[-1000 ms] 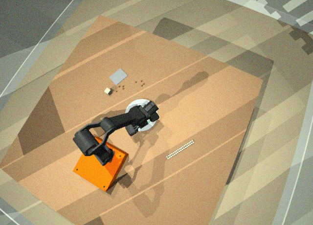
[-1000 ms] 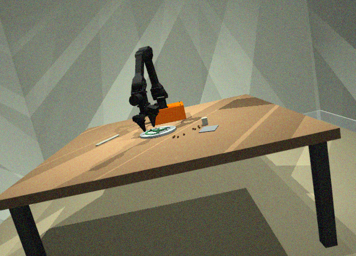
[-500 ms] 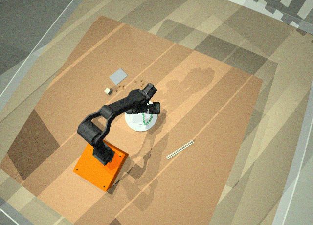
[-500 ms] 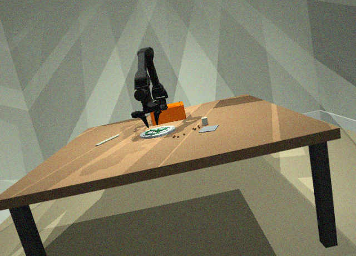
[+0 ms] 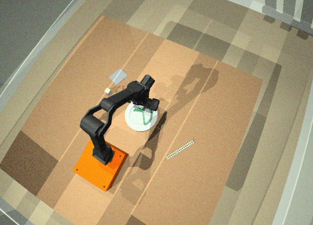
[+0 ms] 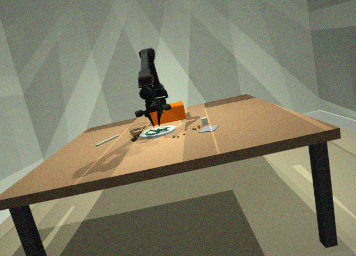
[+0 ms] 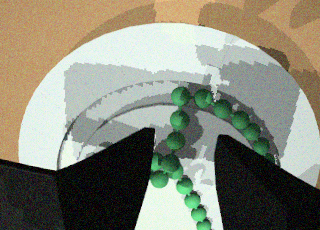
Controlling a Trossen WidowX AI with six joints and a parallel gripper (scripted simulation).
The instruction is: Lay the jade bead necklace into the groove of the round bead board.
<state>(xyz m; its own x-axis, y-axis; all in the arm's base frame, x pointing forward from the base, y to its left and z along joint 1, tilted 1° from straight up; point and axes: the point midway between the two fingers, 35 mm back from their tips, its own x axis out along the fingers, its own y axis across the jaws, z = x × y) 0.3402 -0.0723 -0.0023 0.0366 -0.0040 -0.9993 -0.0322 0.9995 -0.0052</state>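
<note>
The round white bead board [image 5: 129, 123] [image 6: 173, 128] [image 7: 42, 117] lies flat on the table. The jade bead necklace [image 5: 137, 109] [image 6: 158, 131] [image 7: 179, 120] lies on it in an uneven shape. In the wrist view, one run of beads follows the groove at the upper right. Another run cuts inward to a small bunch near the left finger, and a strand leads down from there across the middle. The groove's left part holds no beads. My gripper [image 6: 156, 126] [image 7: 185, 142] is partly open above the board. Beads show below and between its fingertips, none gripped.
A double row of pale beads [image 5: 180, 149] [image 6: 107, 140] lies to one side of the board. On the other side are a grey flat square [image 5: 118, 76] [image 6: 208, 128], a small pale block [image 5: 107, 91] [image 6: 204, 121] and several small brown beads. The arm stands on an orange base [image 5: 97, 172] [image 6: 176, 112].
</note>
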